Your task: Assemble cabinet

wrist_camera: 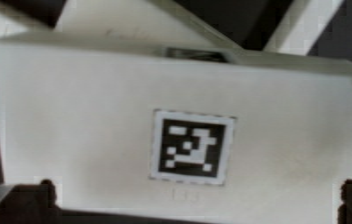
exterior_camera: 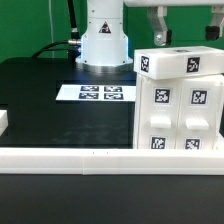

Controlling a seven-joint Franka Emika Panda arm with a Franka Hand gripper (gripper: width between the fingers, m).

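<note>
surface (exterior_camera: 35,95): flat, black, finely textured; fills most of the exterior view, with a green backdrop behind it.
marker board (exterior_camera: 100,93): thin white sheet with four black-and-white tags, lying flat on the surface just in front of the robot base.
robot base (exterior_camera: 104,45): white, standing at the far edge of the surface.
cabinet (exterior_camera: 180,100): large white box with tags on its top and front faces, standing on the surface at the exterior view's right, against the rail.
border rail (exterior_camera: 70,157): long white rail lying across the near side of the surface.
white block (exterior_camera: 3,122): small piece at the exterior view's left edge, beside the rail; only partly in view.
</note>
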